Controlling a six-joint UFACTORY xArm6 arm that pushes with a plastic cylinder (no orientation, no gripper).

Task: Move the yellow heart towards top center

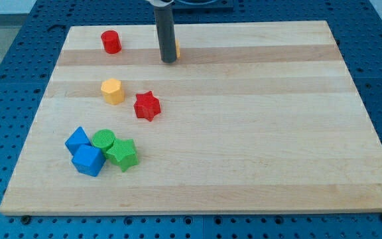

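Note:
My tip rests on the board near the view's top, a little left of centre. A small sliver of a yellow block, most likely the yellow heart, shows just right of the rod; the rod hides most of it. The tip is right against it, on the side toward the view's bottom left.
A red cylinder stands at the top left. A yellow hexagon and a red star sit at the middle left. A blue block, a blue cube, a green cylinder and a green star cluster at the bottom left of the wooden board.

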